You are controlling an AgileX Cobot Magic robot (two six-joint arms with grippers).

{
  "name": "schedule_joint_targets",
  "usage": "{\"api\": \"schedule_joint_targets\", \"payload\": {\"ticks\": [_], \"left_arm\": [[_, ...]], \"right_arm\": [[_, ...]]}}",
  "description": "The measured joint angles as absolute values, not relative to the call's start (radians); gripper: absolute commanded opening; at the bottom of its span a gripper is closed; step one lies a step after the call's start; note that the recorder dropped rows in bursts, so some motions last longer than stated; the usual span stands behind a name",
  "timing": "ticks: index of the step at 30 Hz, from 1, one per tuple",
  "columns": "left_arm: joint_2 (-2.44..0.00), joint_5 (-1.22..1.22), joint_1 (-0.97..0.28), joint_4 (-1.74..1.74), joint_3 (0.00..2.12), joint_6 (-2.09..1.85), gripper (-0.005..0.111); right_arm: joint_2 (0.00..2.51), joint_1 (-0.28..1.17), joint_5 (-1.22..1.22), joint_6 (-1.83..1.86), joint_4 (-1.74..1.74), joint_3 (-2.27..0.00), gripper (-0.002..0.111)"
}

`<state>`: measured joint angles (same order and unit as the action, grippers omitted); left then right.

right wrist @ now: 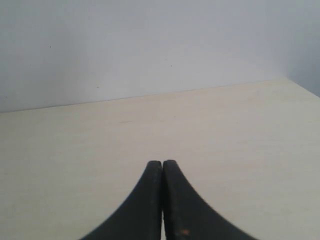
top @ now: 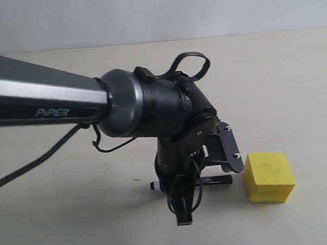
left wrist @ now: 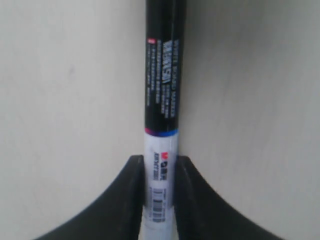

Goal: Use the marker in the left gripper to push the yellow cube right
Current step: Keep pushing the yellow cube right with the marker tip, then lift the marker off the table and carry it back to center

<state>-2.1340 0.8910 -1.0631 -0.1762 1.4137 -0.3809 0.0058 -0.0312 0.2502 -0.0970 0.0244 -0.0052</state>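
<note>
Marker [left wrist: 161, 125] clamped in left fingers [left wrist: 125, 200] | yellow cube [top: 269, 176] near tip, apart | right fingers [right wrist: 145, 200] closed, empty

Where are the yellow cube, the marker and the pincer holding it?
yellow cube [top: 269, 175]: exterior view, on its top face.
marker [left wrist: 161, 100]: left wrist view, on its black printed barrel.
left pincer [left wrist: 160, 165]: left wrist view, midway between its fingertips, which clamp the marker's white part.

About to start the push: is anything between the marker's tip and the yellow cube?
Nothing. In the exterior view, only a short bare strip of table separates the marker from the yellow cube.
</note>
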Motion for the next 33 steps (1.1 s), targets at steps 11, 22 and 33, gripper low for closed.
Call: {"api": "schedule_joint_targets", "payload": {"ticks": [11,22,33], "left_arm": [[-2.156,0.983,-1.144,-0.173,1.519,-0.381,0.0],[-2.156,1.003,-1.128,-0.175,1.519,-0.338,0.0],[-2.056,0.987,-0.923,-0.155,1.519,0.221,0.0]], "right_arm": [[0.006,-0.031,0.25,-0.097,0.024,-0.005,0.0],[0.006,-0.031,0.25,-0.097,0.024,-0.005,0.0],[0.006,-0.031,0.25,-0.097,0.024,-0.005,0.0]]}}
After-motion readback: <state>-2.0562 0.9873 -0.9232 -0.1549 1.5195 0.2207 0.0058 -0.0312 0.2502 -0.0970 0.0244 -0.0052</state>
